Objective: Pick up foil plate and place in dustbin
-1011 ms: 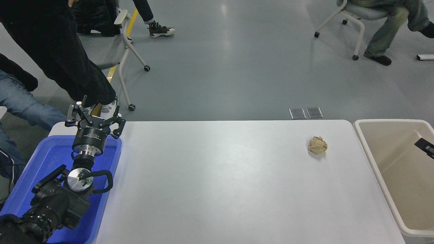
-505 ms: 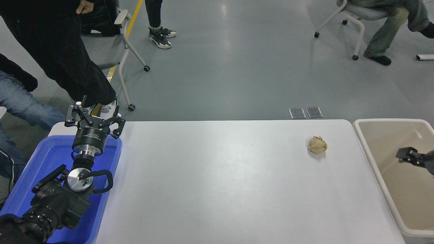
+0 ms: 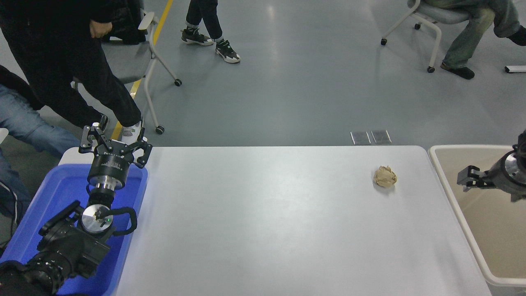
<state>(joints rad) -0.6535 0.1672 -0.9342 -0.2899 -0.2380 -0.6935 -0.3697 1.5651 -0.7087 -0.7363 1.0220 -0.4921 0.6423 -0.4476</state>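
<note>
The foil plate is not in view anywhere. The beige dustbin (image 3: 468, 146) stands off the table's right end, and the part of its inside that shows holds nothing. My right gripper (image 3: 466, 179) comes in from the right edge and hangs over the dustbin's left part, pointing left, with nothing visible in it. My left gripper (image 3: 113, 142) is parked at the lower left over the blue tub (image 3: 61, 185), open and empty.
A crumpled tan paper ball (image 3: 385, 176) lies on the white table (image 3: 267, 222) near its far right. A person in black (image 3: 61, 61) stands beside a wheeled chair (image 3: 135, 61) at the far left corner. Another person sits at the top right.
My right gripper has moved left from the picture's right edge to over the dustbin's left part. The person at the far left shifted, and the walking feet at the top moved right.
</note>
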